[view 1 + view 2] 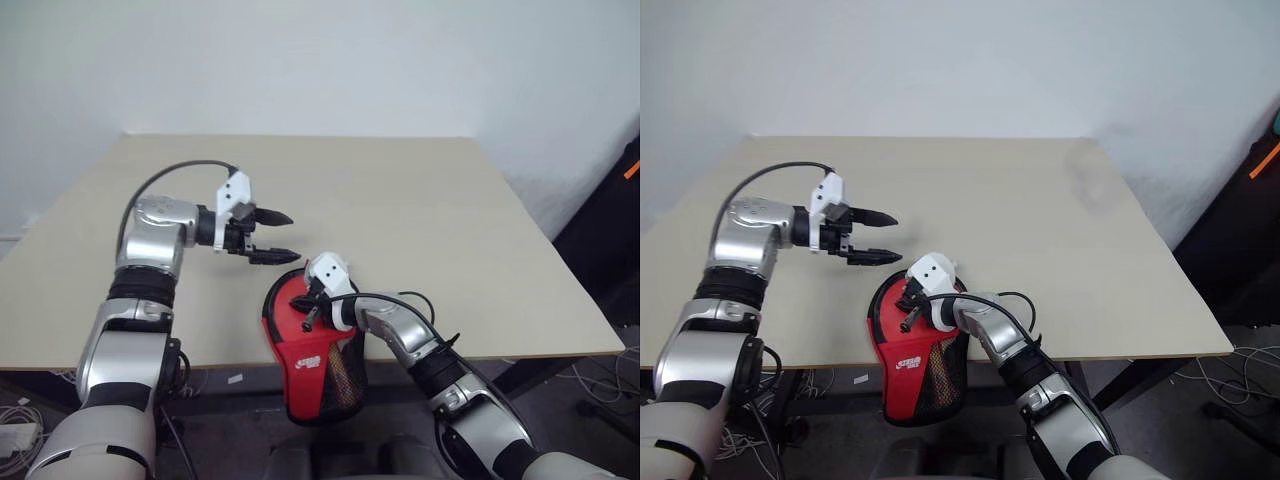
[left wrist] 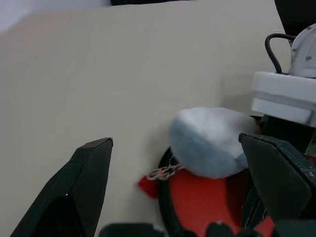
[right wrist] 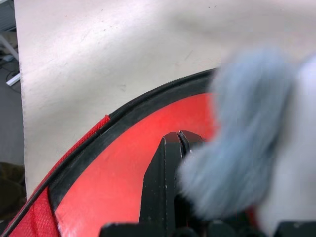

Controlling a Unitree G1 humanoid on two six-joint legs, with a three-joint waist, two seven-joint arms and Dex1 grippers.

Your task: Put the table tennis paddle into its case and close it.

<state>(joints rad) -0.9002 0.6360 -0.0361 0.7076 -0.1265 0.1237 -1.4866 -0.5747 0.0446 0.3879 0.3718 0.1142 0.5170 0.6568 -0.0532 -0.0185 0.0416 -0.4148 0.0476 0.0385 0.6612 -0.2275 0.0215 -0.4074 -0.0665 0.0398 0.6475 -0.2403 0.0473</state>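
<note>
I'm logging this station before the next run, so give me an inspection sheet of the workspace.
Surface: beige table, bare apart from the case.
Job's things: red case on the near edge, its narrow end hanging over; paddle itself not made out.
Clutter: grey-blue pom-pom on a small chain at the zipper rim.
Grippers: left gripper open, raised above the table beside the case; right gripper shut, on the case top.
Cables: black cables along both arms; loose wires on the floor.
Surroundings: plain white wall.
</note>
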